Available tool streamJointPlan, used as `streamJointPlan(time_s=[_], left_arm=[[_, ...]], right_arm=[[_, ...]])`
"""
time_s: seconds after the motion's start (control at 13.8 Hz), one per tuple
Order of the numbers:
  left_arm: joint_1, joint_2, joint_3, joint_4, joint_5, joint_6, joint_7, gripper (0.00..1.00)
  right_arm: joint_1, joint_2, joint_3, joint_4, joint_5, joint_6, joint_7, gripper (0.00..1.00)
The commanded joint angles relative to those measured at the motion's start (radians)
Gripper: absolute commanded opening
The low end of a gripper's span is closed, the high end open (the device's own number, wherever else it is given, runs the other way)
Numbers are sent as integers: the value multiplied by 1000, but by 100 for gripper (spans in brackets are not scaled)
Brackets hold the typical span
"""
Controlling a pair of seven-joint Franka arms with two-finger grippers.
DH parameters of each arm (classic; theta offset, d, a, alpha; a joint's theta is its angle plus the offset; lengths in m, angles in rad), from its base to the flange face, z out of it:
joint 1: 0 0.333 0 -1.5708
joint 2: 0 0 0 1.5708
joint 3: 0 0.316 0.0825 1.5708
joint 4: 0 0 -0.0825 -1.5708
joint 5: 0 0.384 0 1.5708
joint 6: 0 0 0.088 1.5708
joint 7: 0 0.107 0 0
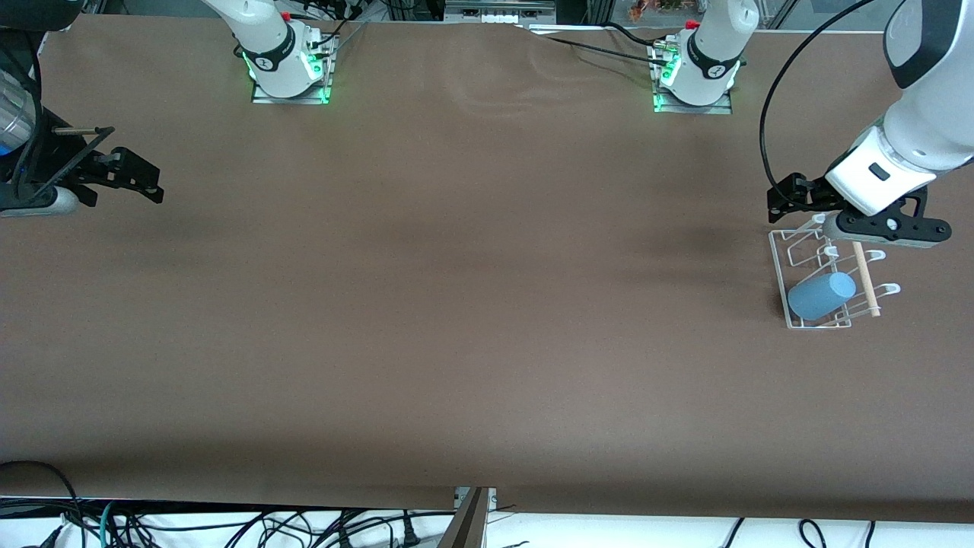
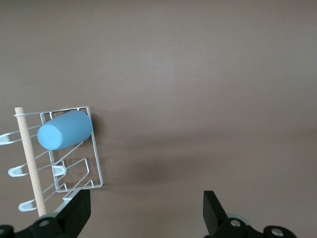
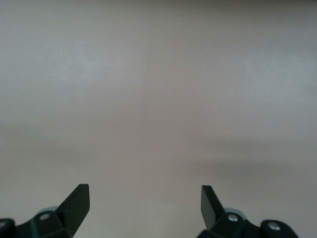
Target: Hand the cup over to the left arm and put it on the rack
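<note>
The small light-blue cup sits slanting over one of the looped prongs of the white wire rack, base outward, near the rack's light wooden dowel, at the rack's end nearer the front camera, toward the left arm's end of the worktop.

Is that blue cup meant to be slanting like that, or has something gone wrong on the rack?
The light-blue cup sits upside down over a prong of the white wire rack, at the corner nearest the front camera, slanting as the prong does. Nothing looks spilled or broken. Both end effectors, left and right, are open and empty.
</note>
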State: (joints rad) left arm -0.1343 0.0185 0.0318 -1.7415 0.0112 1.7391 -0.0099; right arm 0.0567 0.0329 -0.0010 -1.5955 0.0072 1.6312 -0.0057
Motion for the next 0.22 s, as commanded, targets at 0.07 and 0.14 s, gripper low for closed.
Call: streamJointPlan(time_s=[0.07,0.14], left_arm=[[-15,-31,13,-33,-11,20,-16,100],[-13,-31,13,-32,-11,20,-16,100]], right_arm=[[2,-1,-2,11,16,-10,-14,99],[2,-1,-2,9,16,-11,-14,99]])
